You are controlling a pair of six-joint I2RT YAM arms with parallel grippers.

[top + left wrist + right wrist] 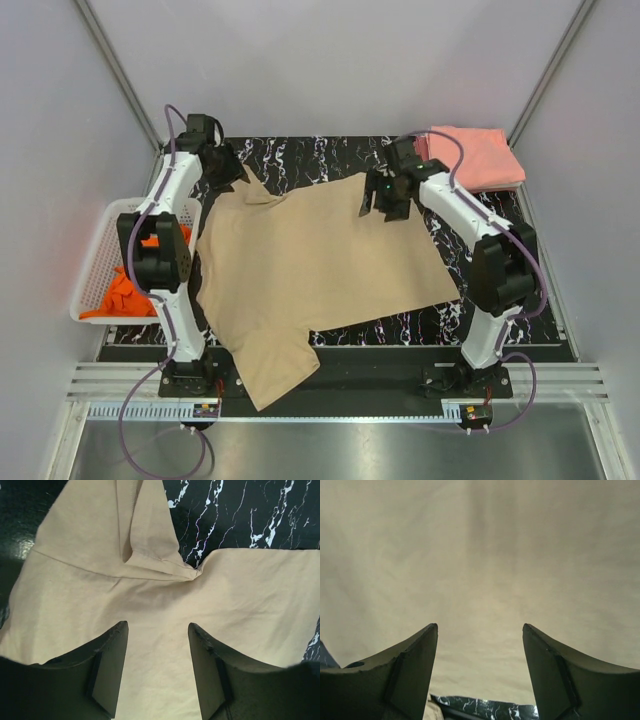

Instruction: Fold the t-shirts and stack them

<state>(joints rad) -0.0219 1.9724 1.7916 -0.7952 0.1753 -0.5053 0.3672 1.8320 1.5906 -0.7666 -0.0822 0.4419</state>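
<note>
Currently: tan t-shirt (320, 260) spread across black marbled table (300, 155), one corner past the near edge. Hovering over it, left end effector (157, 627) and right end effector (480, 627), fingers apart, empty. Risk: overhang drags cloth off; creased far-left sleeve (145, 540) folds crooked. Plain grey walls (60, 150) enclose the table.

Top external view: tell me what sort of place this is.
Likely a lab test cell for robot cloth folding: plain white walls enclose a black marbled table, two arms are bolted at its near edge, and a tan t-shirt lies spread.
</note>
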